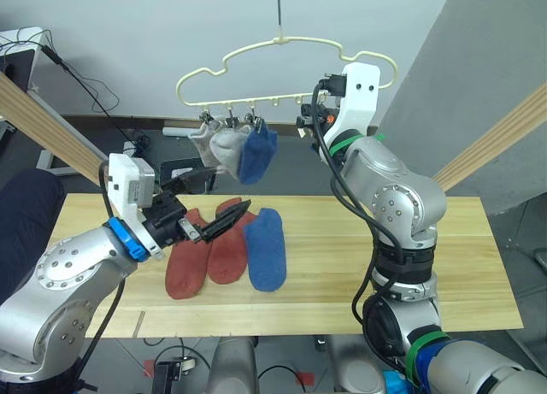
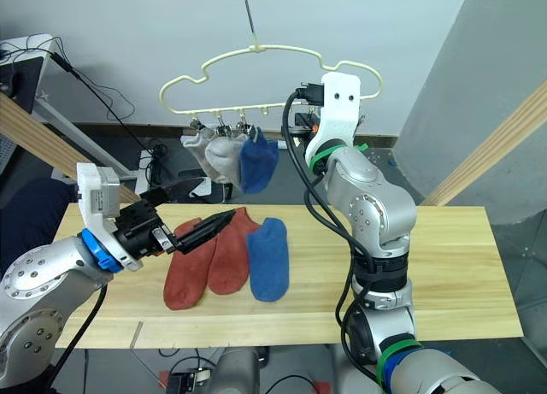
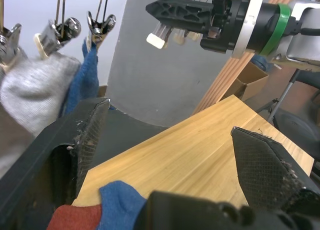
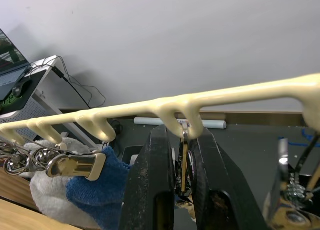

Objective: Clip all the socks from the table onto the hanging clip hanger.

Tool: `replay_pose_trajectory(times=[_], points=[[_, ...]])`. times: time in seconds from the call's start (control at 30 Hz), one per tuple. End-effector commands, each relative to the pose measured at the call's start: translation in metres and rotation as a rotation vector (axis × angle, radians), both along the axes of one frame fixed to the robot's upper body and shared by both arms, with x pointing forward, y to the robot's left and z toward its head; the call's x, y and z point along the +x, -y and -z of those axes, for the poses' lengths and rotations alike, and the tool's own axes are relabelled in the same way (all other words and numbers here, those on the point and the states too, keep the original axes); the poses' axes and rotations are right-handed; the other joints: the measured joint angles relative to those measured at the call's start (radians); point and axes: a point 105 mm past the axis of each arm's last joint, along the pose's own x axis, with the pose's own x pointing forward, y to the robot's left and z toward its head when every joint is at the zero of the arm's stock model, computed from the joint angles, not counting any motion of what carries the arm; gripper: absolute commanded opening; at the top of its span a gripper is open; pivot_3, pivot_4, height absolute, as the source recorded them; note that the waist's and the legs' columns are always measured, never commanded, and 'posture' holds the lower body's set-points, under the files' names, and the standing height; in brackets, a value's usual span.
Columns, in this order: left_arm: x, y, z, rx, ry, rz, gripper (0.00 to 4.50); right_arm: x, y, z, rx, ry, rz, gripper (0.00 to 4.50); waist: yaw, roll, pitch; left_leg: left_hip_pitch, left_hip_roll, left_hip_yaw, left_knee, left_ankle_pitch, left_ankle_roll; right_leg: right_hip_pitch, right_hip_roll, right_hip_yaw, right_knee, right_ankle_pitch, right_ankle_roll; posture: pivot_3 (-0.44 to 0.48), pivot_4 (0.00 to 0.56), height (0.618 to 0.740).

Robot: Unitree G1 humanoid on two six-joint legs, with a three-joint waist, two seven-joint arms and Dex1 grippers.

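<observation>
The pale-yellow clip hanger (image 1: 278, 40) hangs over the back of the table (image 1: 461, 257). Two grey socks (image 1: 218, 146) and a blue sock (image 1: 258, 155) hang from its left clips. On the wood lie two rust-red socks (image 1: 186, 261) (image 1: 229, 249) side by side, with a blue sock (image 1: 267, 249) to their right. My left gripper (image 1: 215, 203) is open well above the back ends of the red socks, holding nothing. My right gripper (image 4: 183, 140) is raised to the hanger's lower bar, its fingers shut on a metal clip (image 4: 184, 162) right of the hanging blue sock.
Thick wooden frame poles slant down at the left (image 1: 51, 125) and right (image 1: 504, 138). A grey partition (image 1: 487, 52) stands behind the right end of the table. Cables lie on the floor behind. The right half of the tabletop is bare wood.
</observation>
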Motion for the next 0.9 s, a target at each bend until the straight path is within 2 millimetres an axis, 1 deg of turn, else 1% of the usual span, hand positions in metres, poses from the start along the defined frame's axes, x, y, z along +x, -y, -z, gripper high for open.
replay_pose_trajectory(times=[0.03, 0.13, 0.2, 0.3, 0.37, 0.4, 0.47, 0.5, 0.57, 0.63, 0.77, 0.83, 0.9], points=[[0.000, 0.001, 0.014, 0.077, -0.062, -0.061, 4.50, -0.007, -0.008, -0.017, 0.030, 0.060, -0.021, 0.09, 0.000, 0.000, 0.000, 0.000, 0.000, 0.000, 0.000, 0.000, 0.000, 0.000, 0.000, 0.000, 0.000, 0.000, 0.000, -0.084, 0.322, 0.740], [0.007, 0.002, 0.029, 0.099, -0.144, -0.114, 4.50, -0.008, -0.007, -0.018, 0.026, 0.063, -0.015, 0.09, 0.000, 0.000, 0.000, 0.000, 0.000, 0.000, 0.000, 0.000, 0.000, 0.000, 0.000, 0.000, 0.001, 0.000, 0.000, -0.091, 0.338, 0.740], [0.008, 0.007, 0.036, 0.121, -0.179, -0.100, 4.50, -0.009, -0.007, -0.018, 0.025, 0.065, -0.013, 0.09, 0.000, 0.000, 0.000, 0.001, 0.000, 0.000, 0.001, 0.000, 0.000, 0.000, 0.000, 0.000, 0.002, 0.000, 0.000, -0.094, 0.342, 0.740], [0.009, 0.012, 0.040, 0.104, -0.214, -0.074, 4.50, -0.010, -0.008, -0.019, 0.025, 0.065, -0.013, 0.09, -0.001, 0.000, 0.000, 0.001, 0.000, 0.000, 0.001, 0.000, 0.000, 0.000, 0.000, 0.000, 0.002, 0.000, 0.000, -0.098, 0.351, 0.740], [0.011, 0.016, 0.045, 0.140, -0.212, -0.072, 4.50, -0.011, -0.008, -0.019, 0.027, 0.063, -0.014, 0.09, 0.000, 0.000, 0.000, 0.001, 0.000, 0.000, 0.000, 0.000, 0.000, 0.000, 0.000, 0.000, 0.002, 0.000, 0.000, -0.098, 0.351, 0.740], [0.016, 0.017, 0.051, 0.161, -0.232, -0.093, 4.50, -0.011, -0.009, -0.019, 0.027, 0.062, -0.017, 0.09, 0.000, 0.000, 0.000, 0.001, 0.000, -0.001, 0.000, 0.000, 0.000, 0.000, 0.000, 0.000, 0.002, 0.000, 0.000, -0.101, 0.356, 0.740], [0.024, 0.025, 0.060, 0.188, -0.234, -0.098, 4.50, -0.012, -0.010, -0.019, 0.027, 0.061, -0.022, 0.09, 0.001, 0.001, 0.000, 0.001, -0.001, 0.000, 0.000, 0.000, 0.000, 0.000, 0.001, 0.000, 0.002, 0.000, 0.000, -0.102, 0.358, 0.740], [0.032, 0.026, 0.069, 0.244, -0.232, -0.141, 4.50, -0.013, -0.011, -0.018, 0.028, 0.059, -0.025, 0.09, 0.001, 0.001, 0.000, 0.001, -0.001, 0.000, 0.001, 0.000, 0.000, 0.000, 0.000, 0.000, 0.002, 0.000, 0.000, -0.102, 0.362, 0.740], [0.041, 0.028, 0.080, 0.316, -0.250, -0.174, 4.50, -0.013, -0.012, -0.018, 0.027, 0.058, -0.026, 0.09, 0.001, 0.001, 0.000, 0.001, -0.001, 0.000, 0.001, 0.000, 0.000, 0.000, 0.000, 0.001, 0.002, 0.000, 0.000, -0.108, 0.365, 0.740], [0.047, 0.037, 0.082, 0.297, -0.239, -0.155, 4.50, -0.014, -0.012, -0.018, 0.027, 0.057, -0.027, 0.09, 0.001, 0.002, 0.001, 0.001, -0.001, -0.001, 0.001, 0.000, 0.000, 0.000, 0.001, 0.000, 0.002, 0.000, 0.000, -0.110, 0.368, 0.740], [0.056, 0.041, 0.086, 0.293, -0.220, -0.171, 4.50, -0.014, -0.012, -0.018, 0.028, 0.055, -0.026, 0.09, -0.002, 0.002, 0.001, 0.001, 0.000, 0.000, 0.000, 0.000, 0.000, -0.001, 0.001, 0.001, 0.002, 0.000, 0.000, -0.114, 0.370, 0.740], [0.062, 0.042, 0.091, 0.289, -0.219, -0.179, 4.50, -0.015, -0.012, -0.018, 0.029, 0.054, -0.026, 0.09, -0.001, 0.002, 0.001, 0.001, 0.000, 0.000, 0.000, 0.000, 0.000, -0.001, 0.001, 0.001, 0.002, 0.000, 0.000, -0.119, 0.374, 0.740], [0.067, 0.046, 0.101, 0.309, -0.229, -0.167, 4.50, -0.015, -0.012, -0.017, 0.029, 0.051, -0.027, 0.09, 0.000, 0.002, 0.001, 0.001, 0.000, 0.000, 0.000, 0.000, 0.000, -0.001, 0.001, 0.001, 0.002, 0.000, 0.000, -0.119, 0.375, 0.740]])
